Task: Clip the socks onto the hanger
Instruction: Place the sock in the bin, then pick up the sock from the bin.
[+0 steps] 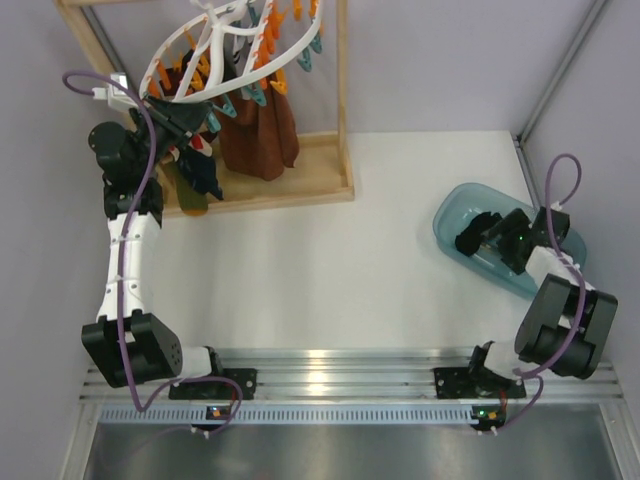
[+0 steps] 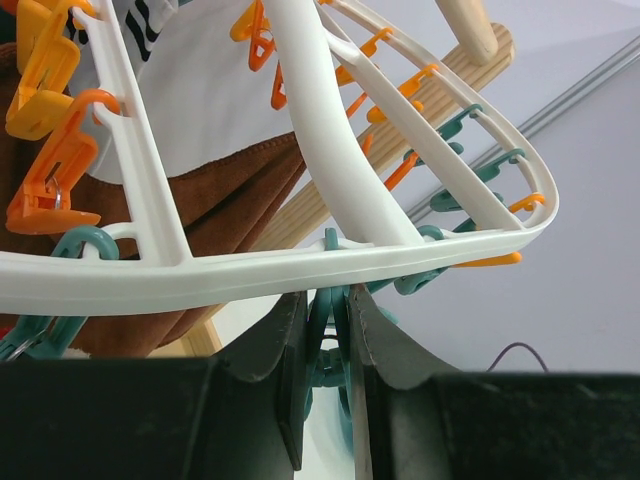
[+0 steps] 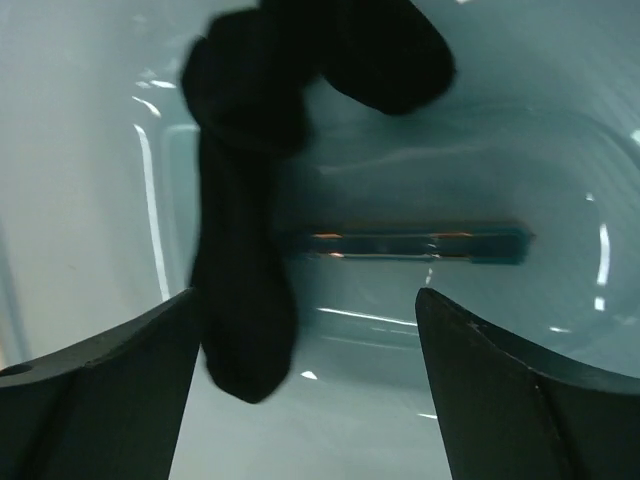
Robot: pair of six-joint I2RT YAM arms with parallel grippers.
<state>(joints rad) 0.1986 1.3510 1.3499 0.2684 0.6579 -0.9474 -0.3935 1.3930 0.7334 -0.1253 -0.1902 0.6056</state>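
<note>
While the left gripper [image 2: 328, 300] sits nearly closed, pinching a teal clip [image 2: 321, 335] on the hanger [image 2: 250, 275] rim, the right gripper [image 3: 305, 296] hangs wide open, empty, over black socks [image 3: 245, 250] lying in the teal basin [image 3: 480, 130]. Judged: pick not yet made, clipping outstanding.

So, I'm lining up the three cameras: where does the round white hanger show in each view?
Top external: the hanger hangs tilted at the top, left of centre, in the wooden frame.
Left wrist: its white rim crosses the middle, above the left tool, which pinches a teal clip.
Right wrist: not in it.
Shared landmark: the wooden frame, at top right in the left wrist view.
</note>
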